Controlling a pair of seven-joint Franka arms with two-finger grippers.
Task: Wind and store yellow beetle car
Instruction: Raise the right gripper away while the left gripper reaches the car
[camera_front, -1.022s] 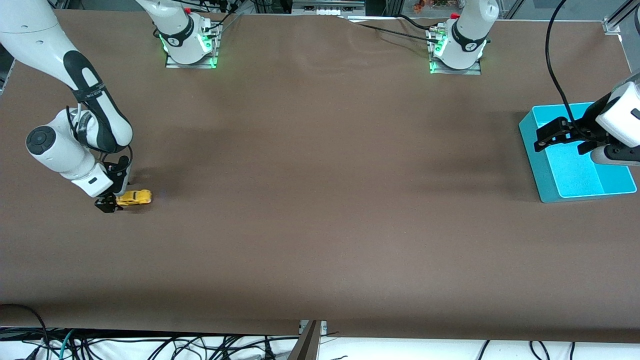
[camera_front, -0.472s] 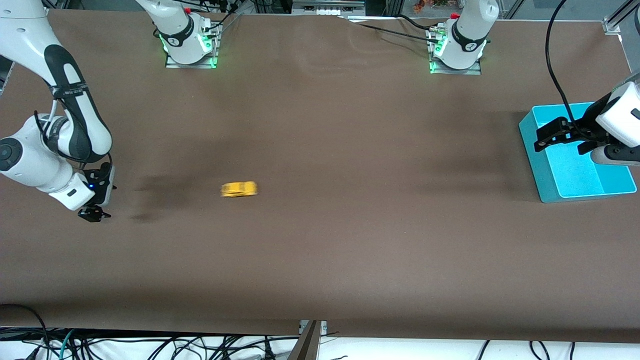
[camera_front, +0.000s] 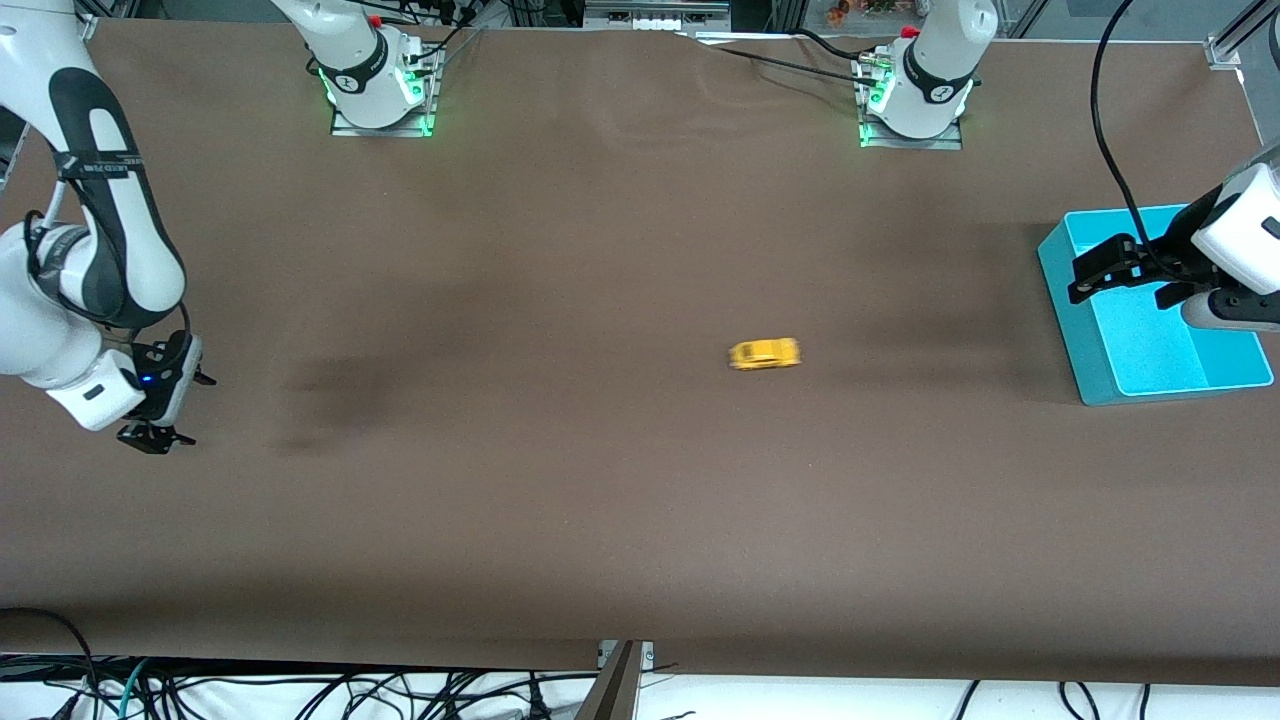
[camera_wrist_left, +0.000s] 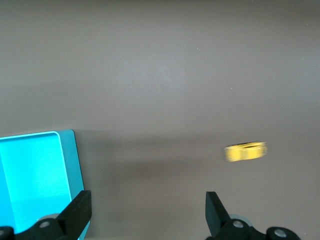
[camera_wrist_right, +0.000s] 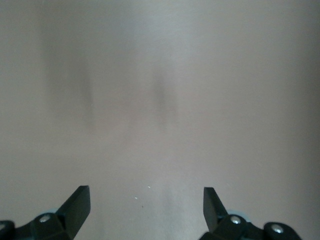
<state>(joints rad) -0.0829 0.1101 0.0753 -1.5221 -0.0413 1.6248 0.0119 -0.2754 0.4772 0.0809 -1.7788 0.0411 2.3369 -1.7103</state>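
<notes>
On the brown worktop (camera_front: 600, 500) I see the tiny yellow beetle car (camera_front: 765, 354) mid-table, untouched. My right gripper (camera_front: 155, 437), over bare worktop, and left gripper (camera_front: 1115, 273), over the blue plastic bin (camera_front: 1090, 360), hold fingers wide apart, empty.

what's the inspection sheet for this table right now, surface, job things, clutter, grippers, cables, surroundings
surface: brown table cover, slightly rippled near the arm bases.
job's things: yellow toy car on the cover, untouched, blurred as if rolling, between mid-table and the blue bin at the left arm's end; the bin's visible part looks empty.
clutter: nothing seen.
grippers: right gripper low over bare cover at the right arm's end, jaws open, holding nothing; left gripper over the bin's edge, jaws open, holding nothing.
cables: black cable looping down to the left arm; a tangle of cables below the table's near edge.
surroundings: two lit arm bases; metal framing past the table.
</notes>
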